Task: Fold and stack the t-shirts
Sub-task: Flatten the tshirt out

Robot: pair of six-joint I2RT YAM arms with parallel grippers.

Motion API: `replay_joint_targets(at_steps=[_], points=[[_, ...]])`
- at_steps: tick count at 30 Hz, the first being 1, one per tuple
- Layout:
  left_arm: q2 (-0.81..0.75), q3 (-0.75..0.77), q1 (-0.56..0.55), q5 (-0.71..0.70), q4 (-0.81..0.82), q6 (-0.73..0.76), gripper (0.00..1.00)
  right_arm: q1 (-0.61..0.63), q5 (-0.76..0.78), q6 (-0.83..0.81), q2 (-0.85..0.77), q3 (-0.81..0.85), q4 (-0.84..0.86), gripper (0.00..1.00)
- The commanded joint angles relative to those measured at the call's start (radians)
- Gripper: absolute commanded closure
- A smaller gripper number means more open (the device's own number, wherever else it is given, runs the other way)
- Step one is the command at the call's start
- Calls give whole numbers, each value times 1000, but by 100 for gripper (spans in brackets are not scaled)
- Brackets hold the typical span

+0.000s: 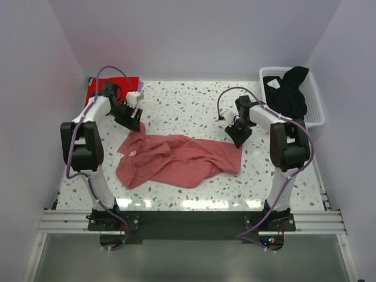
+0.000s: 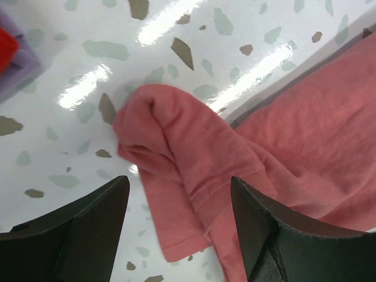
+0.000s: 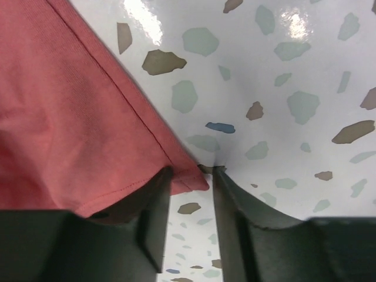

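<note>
The left claw (image 2: 176,185) stood wide apart over a sleeve of the crumpled salmon-pink cloth t-shirt (image 1: 176,161) on the speckled table (image 1: 188,106). The right claw (image 3: 192,171) was nearly together at its hem corner, and I could not tell whether it gripped. The white slatted plastic basket (image 1: 317,114) held the black cloth t-shirt (image 1: 291,91).

**Salmon-pink t-shirt** (image 1: 176,161), centre: soft matt knit cloth, creased, with a stitched hem showing in the right wrist view. **Red t-shirt** (image 1: 94,91), upper left, and **black t-shirt** (image 1: 288,88), upper right: matt cloth. **Basket** (image 1: 317,114): smooth white slatted plastic. **Bench** (image 1: 188,106): smooth, glossy terrazzo-pattern top, white with grey and brown flecks, carrying bright reflections. **Left hand** (image 2: 179,182) and **right hand** (image 3: 192,173): fingers dark and matt, apparently plastic. **Rail** (image 1: 329,220), lower edge: bare silvery metal.
</note>
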Motion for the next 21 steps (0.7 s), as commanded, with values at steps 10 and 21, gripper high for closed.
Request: replay_joint_targets(at_steps=[10, 21], points=[[-46, -121, -109, -8, 54, -126, 23, 4, -20, -50, 34, -47, -22, 100], [-56, -93, -116, -129, 66, -157, 74, -7, -11, -18, -33, -55, -1, 100]])
